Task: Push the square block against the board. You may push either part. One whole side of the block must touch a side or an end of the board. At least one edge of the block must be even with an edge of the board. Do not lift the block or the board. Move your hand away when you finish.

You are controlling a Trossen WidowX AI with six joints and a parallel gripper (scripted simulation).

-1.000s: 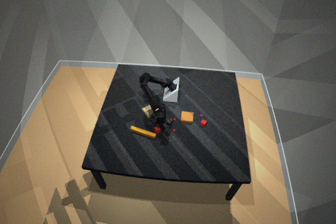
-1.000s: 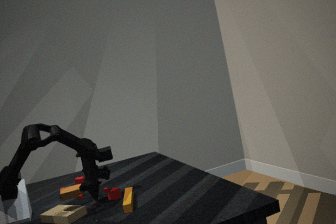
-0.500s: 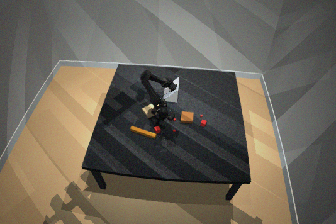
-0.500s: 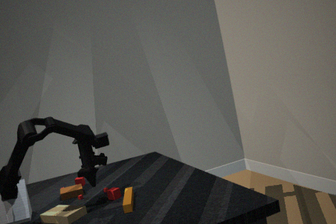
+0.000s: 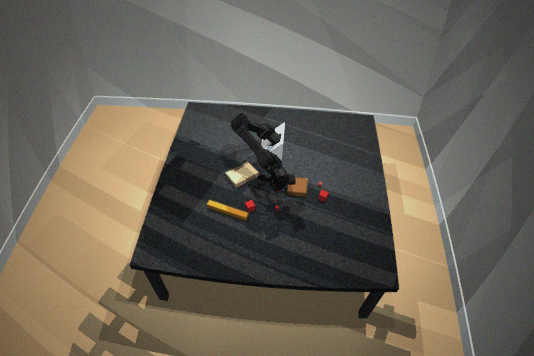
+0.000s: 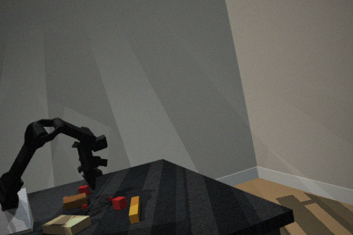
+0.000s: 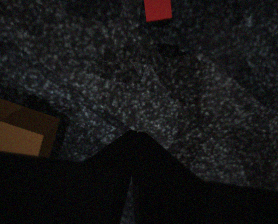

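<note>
Two red cubes lie on the table in the top view, and the square block I take for the task's is the one beyond the claw, toward the near edge, just beside one end of the yellow board. Whether block and board touch there I cannot tell; the block looks turned at an angle to the board's end, so the flush, even contact is probably not made. The other red cube sits well off to the claw's far side, past a brown box that lies just beside the claw.

From the exterior view, the claw hangs low over the table, fingers pinched together with nothing between them. The block and board lie nearer the camera, apart from it.

At the wrist, the dark closed fingers form a point, with the block ahead at the top edge and the brown box to one side.

Both parts look rigid and light, likely to slide and twist easily. Push low, square on a flat face, opposite the board.
</note>
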